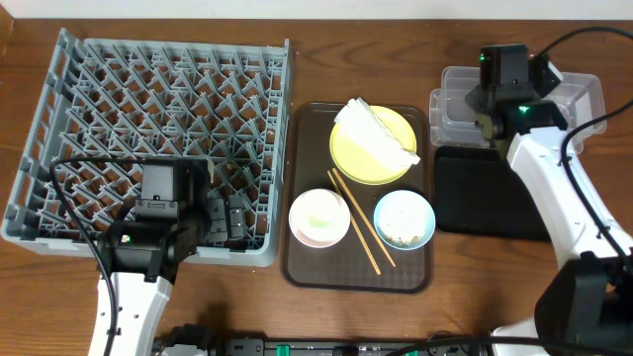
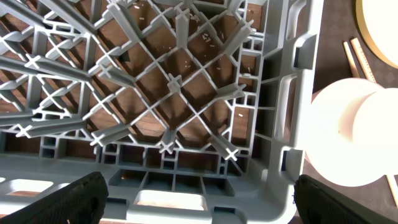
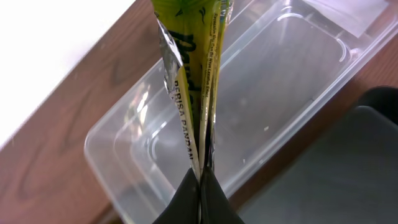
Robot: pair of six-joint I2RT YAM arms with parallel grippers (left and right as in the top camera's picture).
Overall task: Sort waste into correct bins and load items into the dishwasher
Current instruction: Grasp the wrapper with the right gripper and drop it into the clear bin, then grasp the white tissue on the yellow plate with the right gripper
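- Found the right gripper (image 3: 200, 194) clenched on one end of the green wrapper (image 3: 193, 74), gripping the foil flattened and edge-on to the wrist camera.
- Saw that wrapper hanging over the clear tub (image 3: 280, 93), apart from its floor and walls.
- Placed the gripper, from overhead, above the tub's left end, at the far right of the table (image 1: 465, 297).
- Noted the black tray (image 1: 485, 198) just beside the tub on the near side; could not tell whether touching it.
- Found the left gripper (image 2: 199, 193) released, its fingers (image 2: 74, 199) spread wide and grasping nothing.
- Located it over the near right corner of the grey dish rack (image 1: 148, 89), close to the rack's outer wall.
- Saw the brown serving tray (image 1: 309, 148) between the rack and the black tray.
- Found the yellow plate (image 1: 371, 163) at the tray's far end, with the crumpled white napkin (image 1: 374, 133) lying across its far part.
- Found the whitish bowl (image 1: 318, 220) at the tray's near left, close to the rack's corner in the left wrist view.
- Found the light blue bowl (image 1: 404, 220) at the near right, with white-beige crumbs (image 1: 401, 227) inside.
- Saw the two chopsticks (image 1: 356, 222) lying diagonally between the bowls, far ends up by the plate's near edge.
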